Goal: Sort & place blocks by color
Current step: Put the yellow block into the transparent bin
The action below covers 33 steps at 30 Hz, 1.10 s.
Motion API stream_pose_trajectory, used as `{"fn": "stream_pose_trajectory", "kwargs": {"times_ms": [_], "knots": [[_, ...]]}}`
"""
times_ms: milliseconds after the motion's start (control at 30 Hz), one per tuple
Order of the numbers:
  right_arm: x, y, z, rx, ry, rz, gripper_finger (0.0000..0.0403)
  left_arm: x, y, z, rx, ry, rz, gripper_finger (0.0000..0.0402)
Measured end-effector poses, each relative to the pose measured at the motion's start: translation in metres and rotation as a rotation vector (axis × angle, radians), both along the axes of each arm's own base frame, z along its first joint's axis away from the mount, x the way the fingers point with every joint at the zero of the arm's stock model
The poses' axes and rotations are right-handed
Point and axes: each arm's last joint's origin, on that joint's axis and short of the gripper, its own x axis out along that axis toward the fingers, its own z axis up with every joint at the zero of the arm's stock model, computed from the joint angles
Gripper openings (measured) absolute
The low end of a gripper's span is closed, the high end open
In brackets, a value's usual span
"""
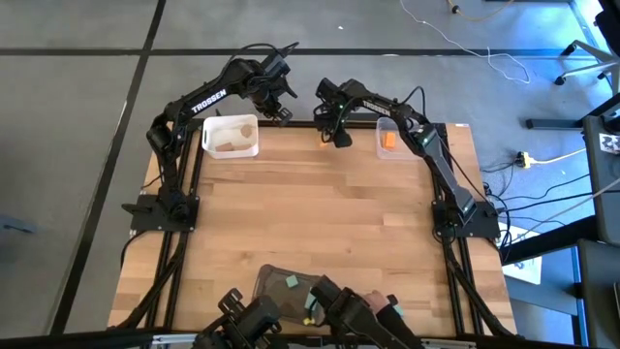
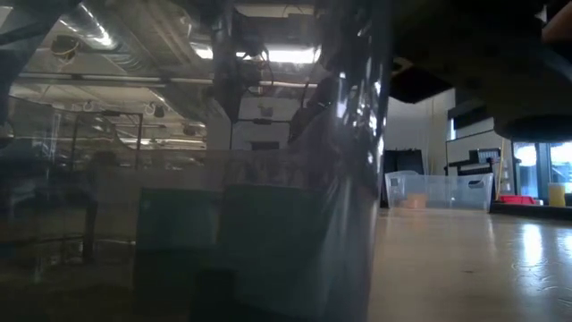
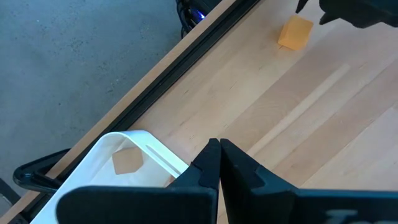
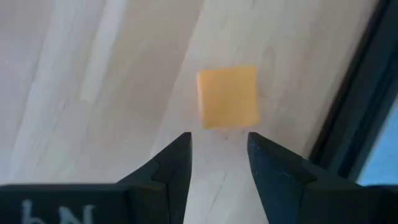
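Observation:
An orange cube (image 4: 227, 96) lies on the wood table near its far edge, also seen in the high view (image 1: 325, 139). My right gripper (image 4: 219, 140) is open and hangs over it, with its fingertips just short of the cube and touching nothing. My left gripper (image 3: 217, 149) is shut and empty, hovering by the far right corner of the white tray (image 1: 206, 145). That tray holds pale wood blocks (image 3: 127, 162). A clear tray (image 1: 379, 147) holds an orange block (image 1: 387, 142). The dark grey tray (image 1: 271, 276) at the near edge holds teal blocks (image 1: 292, 282).
The table's black far rail (image 3: 186, 56) runs close behind both grippers. The middle of the table (image 1: 320, 213) is bare wood. Dark camera gear (image 1: 252, 320) stands at the near edge. In the low view the dark tray's wall (image 2: 268, 224) blocks most of the picture; the clear tray (image 2: 438, 190) shows beyond.

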Motion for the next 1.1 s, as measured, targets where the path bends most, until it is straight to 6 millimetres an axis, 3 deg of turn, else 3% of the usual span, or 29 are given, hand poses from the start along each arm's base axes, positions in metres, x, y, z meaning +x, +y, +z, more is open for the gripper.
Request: {"fn": "stream_pose_trajectory", "kwargs": {"times_ms": [300, 1100], "knots": [[0.0039, 0.0019, 0.0045, 0.062, -0.076, 0.014, 0.0156, 0.0000, 0.0000, 0.0000, 0.000, 0.000, 0.000, 0.0000], [0.0085, 0.0009, 0.0055, 0.033, -0.109, 0.018, 0.0156, 0.0000, 0.0000, 0.0000, 0.000, 0.000, 0.000, 0.0000]]}}
